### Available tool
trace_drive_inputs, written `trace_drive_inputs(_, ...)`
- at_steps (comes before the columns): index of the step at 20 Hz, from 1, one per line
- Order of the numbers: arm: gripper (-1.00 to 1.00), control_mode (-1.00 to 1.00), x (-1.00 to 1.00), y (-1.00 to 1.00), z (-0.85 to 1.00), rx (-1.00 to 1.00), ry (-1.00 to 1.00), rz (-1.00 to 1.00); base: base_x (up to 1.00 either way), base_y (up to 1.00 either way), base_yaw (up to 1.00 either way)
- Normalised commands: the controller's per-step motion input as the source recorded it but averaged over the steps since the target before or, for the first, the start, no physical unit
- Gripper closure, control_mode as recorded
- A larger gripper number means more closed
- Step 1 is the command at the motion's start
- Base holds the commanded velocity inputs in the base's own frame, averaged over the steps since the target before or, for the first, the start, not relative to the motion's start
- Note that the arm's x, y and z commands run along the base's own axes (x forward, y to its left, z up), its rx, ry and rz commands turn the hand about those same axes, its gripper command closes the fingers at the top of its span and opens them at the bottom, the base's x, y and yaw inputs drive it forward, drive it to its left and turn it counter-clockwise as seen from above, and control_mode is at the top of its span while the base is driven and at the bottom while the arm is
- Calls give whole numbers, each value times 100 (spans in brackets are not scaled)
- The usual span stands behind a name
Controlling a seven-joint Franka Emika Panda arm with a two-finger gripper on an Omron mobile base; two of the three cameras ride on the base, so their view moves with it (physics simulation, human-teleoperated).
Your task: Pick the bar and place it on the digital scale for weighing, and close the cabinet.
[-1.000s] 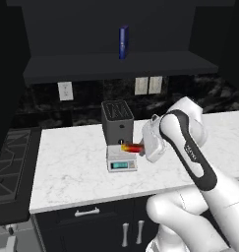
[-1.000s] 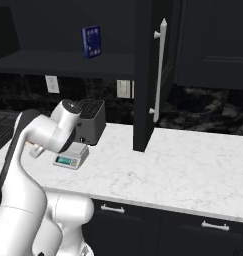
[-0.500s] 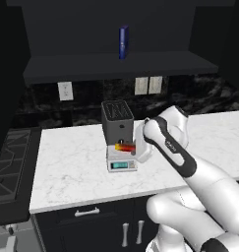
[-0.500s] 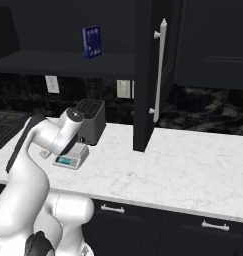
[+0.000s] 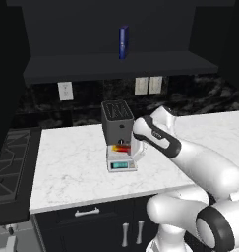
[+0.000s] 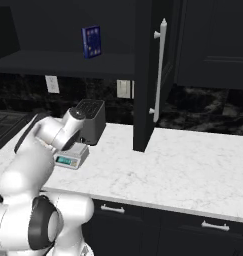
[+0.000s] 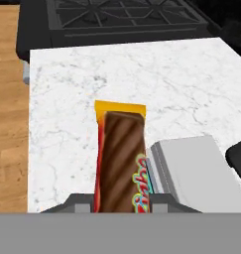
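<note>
Holding the bar (image 7: 121, 161) between closed fingers, the gripper (image 5: 135, 147) hangs just above the digital scale (image 5: 122, 160), beside the dark grey toaster (image 5: 116, 121) on the white marble counter (image 5: 72, 167). In the hand view the bar juts forward past the scale's plate edge (image 7: 201, 171), so most of it appears to overhang the counter. Good placement would, in judgement, call for shifting the bar toward the plate's middle, lowering until it lies flat, then opening the fingers without nudging the light scale. The black cabinet door (image 6: 145, 75) stands open with its silver handle (image 6: 159, 70) facing out; closing it remains. A blue box (image 6: 91, 42) stands on the shelf.
</note>
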Motion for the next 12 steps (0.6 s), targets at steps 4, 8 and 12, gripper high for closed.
trace_drive_inputs(4, 100, -100, 51, -18, -47, 0, 0, 1, 0, 0, 0)
trace_drive_inputs(8, 100, -100, 34, -6, -52, -1, -4, 2, 0, 0, 0)
trace_drive_inputs(12, 100, -100, 33, 3, -35, -2, 0, 0, 0, 0, 0)
